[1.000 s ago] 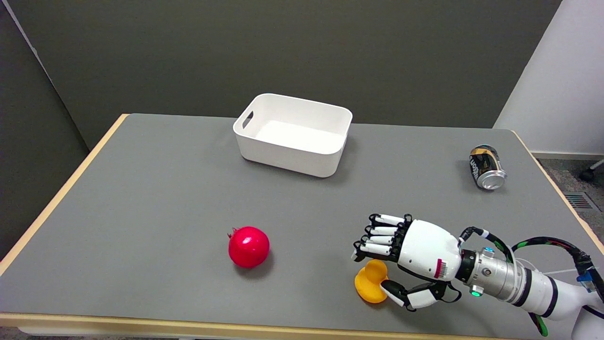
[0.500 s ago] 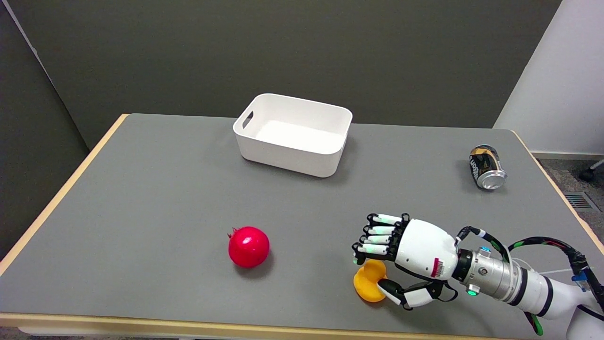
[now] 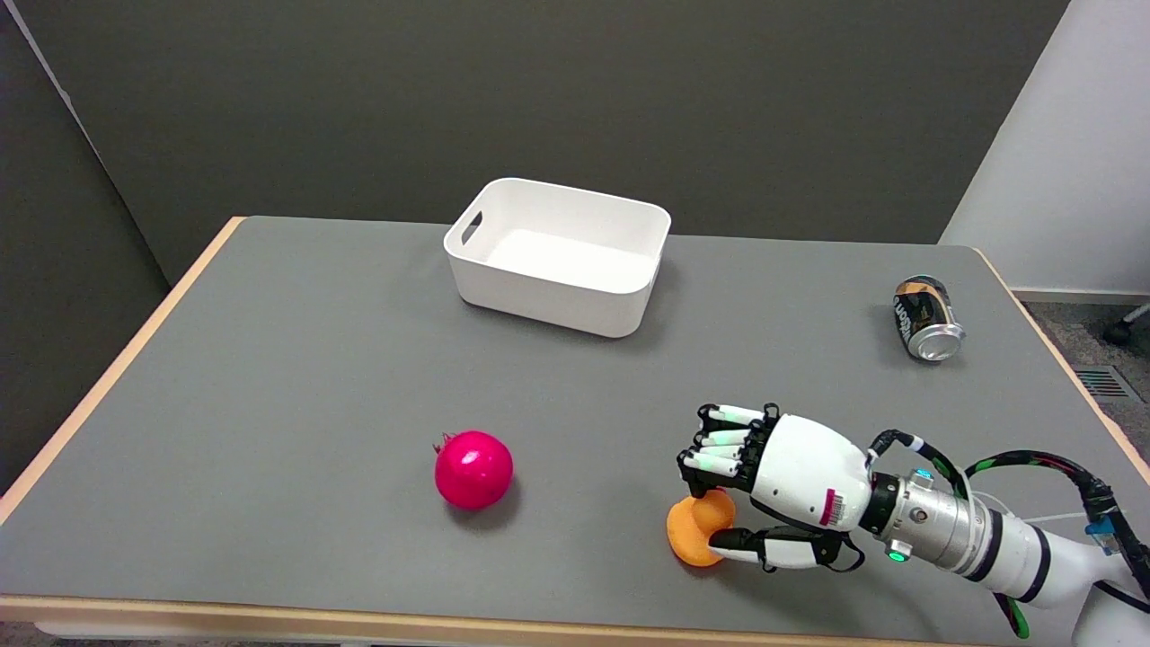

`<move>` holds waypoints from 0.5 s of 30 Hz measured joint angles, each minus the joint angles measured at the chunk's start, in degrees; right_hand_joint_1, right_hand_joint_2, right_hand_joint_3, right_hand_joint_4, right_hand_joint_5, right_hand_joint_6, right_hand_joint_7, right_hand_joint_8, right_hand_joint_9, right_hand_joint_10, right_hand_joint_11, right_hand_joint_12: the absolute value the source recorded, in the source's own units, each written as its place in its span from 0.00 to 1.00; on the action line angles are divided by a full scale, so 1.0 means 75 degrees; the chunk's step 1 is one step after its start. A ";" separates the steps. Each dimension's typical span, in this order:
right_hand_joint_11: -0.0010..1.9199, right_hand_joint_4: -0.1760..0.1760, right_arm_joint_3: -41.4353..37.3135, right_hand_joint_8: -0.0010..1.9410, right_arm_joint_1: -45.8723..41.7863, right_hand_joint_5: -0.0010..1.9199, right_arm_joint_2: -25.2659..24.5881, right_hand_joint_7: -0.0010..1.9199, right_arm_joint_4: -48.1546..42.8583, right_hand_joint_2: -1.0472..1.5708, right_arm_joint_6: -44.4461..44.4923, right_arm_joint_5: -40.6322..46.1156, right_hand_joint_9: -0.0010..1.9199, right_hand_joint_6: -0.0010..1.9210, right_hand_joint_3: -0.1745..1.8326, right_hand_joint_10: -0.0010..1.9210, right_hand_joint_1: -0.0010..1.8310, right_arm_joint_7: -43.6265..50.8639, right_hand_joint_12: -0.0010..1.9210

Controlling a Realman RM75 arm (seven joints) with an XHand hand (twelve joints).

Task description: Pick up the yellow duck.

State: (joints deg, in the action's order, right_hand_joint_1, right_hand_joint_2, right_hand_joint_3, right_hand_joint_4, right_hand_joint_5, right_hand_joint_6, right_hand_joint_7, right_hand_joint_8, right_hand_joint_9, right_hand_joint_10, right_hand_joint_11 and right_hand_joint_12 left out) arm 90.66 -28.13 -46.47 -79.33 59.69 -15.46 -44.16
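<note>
Grey, wood-edged table (image 3: 269, 377) with white bin (image 3: 559, 255), tipped can (image 3: 927, 317), red pomegranate (image 3: 473, 468), yellow duck (image 3: 696, 532).

Even, bright overhead light; soft short shadows; sharp focus.

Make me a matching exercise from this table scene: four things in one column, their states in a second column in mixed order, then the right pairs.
Things
1. yellow duck
2. can
3. white bin
4. red pomegranate

States
A. lying on its side, far right of the table
B. alone on the table, left of the right hand
C. between the hand's fingers and thumb
D. open-topped, nothing inside

Pairs: 1-C, 2-A, 3-D, 4-B
</note>
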 measured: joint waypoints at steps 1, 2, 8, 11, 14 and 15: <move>0.15 0.14 0.0001 0.74 0.0005 0.29 -0.0003 0.43 0.0003 0.84 0.0007 0.0006 0.36 0.79 0.21 0.65 0.64 0.0000 0.73; 0.15 0.15 0.0003 0.74 0.0010 0.29 -0.0006 0.43 0.0007 0.84 0.0017 0.0008 0.36 0.79 0.21 0.65 0.64 0.0000 0.73; 0.17 0.13 0.0007 0.73 0.0038 0.30 -0.0020 0.45 0.0012 0.82 0.0054 0.0015 0.37 0.77 0.25 0.66 0.65 0.0001 0.74; 0.17 0.12 -0.0009 0.72 0.0066 0.31 -0.0025 0.45 -0.0010 0.81 0.0082 0.0023 0.38 0.77 0.26 0.67 0.65 0.0001 0.75; 0.18 0.08 -0.0035 0.72 0.0103 0.31 -0.0034 0.46 -0.0047 0.81 0.0112 0.0036 0.38 0.76 0.27 0.68 0.65 0.0000 0.75; 0.18 0.05 -0.0047 0.72 0.0118 0.32 -0.0039 0.46 -0.0058 0.81 0.0123 0.0042 0.38 0.75 0.28 0.68 0.66 0.0001 0.75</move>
State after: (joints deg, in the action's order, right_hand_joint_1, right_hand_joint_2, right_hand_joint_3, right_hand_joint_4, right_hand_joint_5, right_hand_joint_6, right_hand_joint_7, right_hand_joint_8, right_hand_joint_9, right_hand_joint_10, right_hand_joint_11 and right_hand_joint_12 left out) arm 90.31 -27.25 -46.75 -79.76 60.61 -15.14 -44.16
